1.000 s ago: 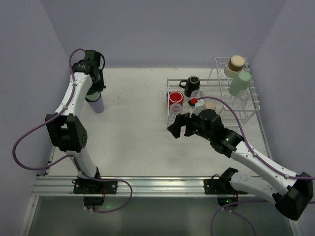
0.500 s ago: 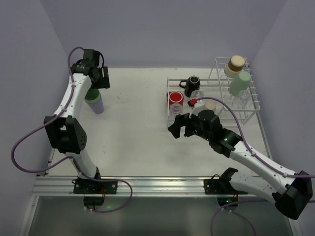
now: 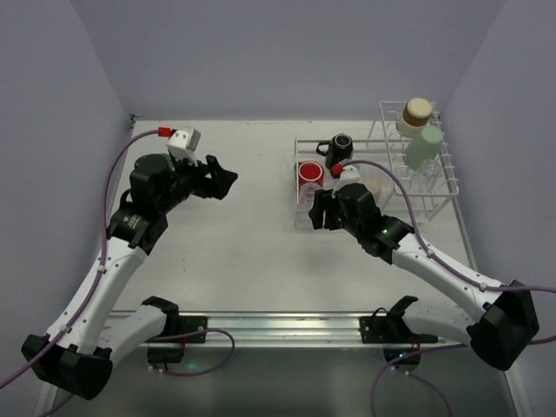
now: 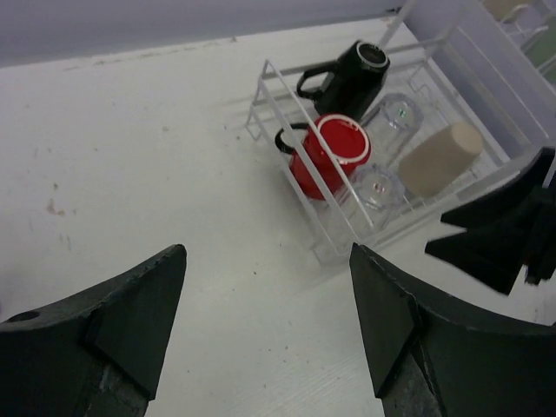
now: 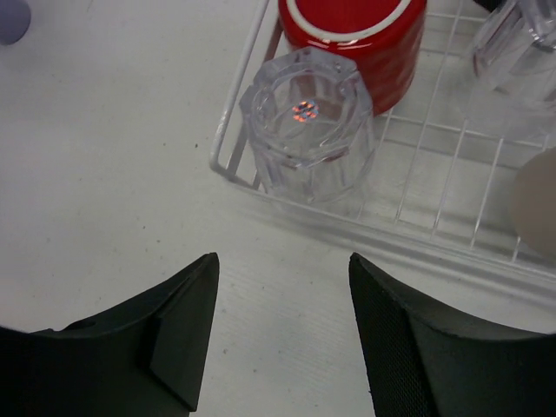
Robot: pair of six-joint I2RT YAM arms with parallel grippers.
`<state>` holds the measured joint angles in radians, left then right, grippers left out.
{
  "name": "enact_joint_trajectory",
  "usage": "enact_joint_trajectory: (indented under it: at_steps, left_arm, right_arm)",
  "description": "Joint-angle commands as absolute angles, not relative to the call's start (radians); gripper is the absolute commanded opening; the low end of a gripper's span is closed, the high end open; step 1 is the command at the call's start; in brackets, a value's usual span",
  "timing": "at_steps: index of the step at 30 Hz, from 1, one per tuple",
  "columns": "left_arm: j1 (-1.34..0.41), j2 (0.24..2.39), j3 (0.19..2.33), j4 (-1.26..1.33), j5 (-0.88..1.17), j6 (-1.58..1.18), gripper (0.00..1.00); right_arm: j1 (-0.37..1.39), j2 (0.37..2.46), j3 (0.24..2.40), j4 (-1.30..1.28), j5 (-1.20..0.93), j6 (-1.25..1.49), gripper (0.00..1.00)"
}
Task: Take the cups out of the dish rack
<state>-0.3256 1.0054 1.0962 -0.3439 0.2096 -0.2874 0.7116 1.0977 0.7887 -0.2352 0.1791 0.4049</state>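
The dish rack point(image 3: 451, 176) still keeps most cups. The left gripper point(image 3: 228, 179) has released the lavender tumbler point(image 5: 7, 16) and swung inward, jaws wide, empty. The right gripper point(image 5: 282, 262), half-wide and empty, has advanced on the clear glass point(image 5: 308, 122) in the basket corner, probably the next cup.

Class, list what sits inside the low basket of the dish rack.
A red mug, black mug, two clear glasses and a beige cup. The right claw hides one corner of the basket.
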Motion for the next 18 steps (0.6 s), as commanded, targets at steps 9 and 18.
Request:
enact_joint_trajectory:
  at_steps: [9, 18]
  left_arm:
    - [-0.328, 0.769, 0.681, -0.132, 0.42, -0.252, 0.83]
    - [-0.328, 0.721, 0.687, -0.158, 0.426, -0.221, 0.84]
  right_arm:
    - [0.634, 1.324, 1.008, -0.224, 0.169, 0.241, 0.67]
    - [0.609, 1.426, 1.042, -0.221, 0.132, 0.178, 0.79]
